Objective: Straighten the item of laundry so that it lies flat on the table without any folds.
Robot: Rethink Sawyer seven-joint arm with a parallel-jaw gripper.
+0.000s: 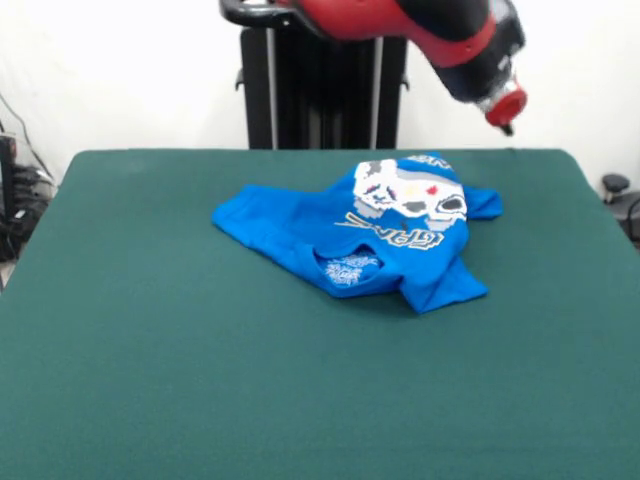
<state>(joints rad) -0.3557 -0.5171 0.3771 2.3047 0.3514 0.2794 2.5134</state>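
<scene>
Centrally placed toward the far half of the table (pixel 150 400): a bright blue T-shirt (pixel 300 235), crumpled rather than spread. Lay bunched, with the white pixel print (pixel 408 198) and its lettering (pixel 400 235) riding on a raised hump at the right of the heap. Showed one flap of plain blue trailing out to the left, a sleeve-like corner (pixel 445 285) poking toward the near right, and a smaller tab (pixel 483 203) at the far right. Revealed a patch of pale print (pixel 350 268) on the near edge, the shirt's inside seen through the neck opening.

Hung well above and behind the shirt: the red and black arm (pixel 440 30), coming in from the top, with its red-tipped end (pixel 505 105) pointing down to the right. Touched nothing and carried nothing. Could not tell how far apart the gripping parts stood, since only a short black tip showed beyond the red.

Judged as the approach step, with straightening not yet done: folds plainly remained. Called next for a descent onto a free edge, likely the near-right corner or the left flap, then a grasp and an outward pull to draw the cloth flat without dragging the whole heap along.
</scene>
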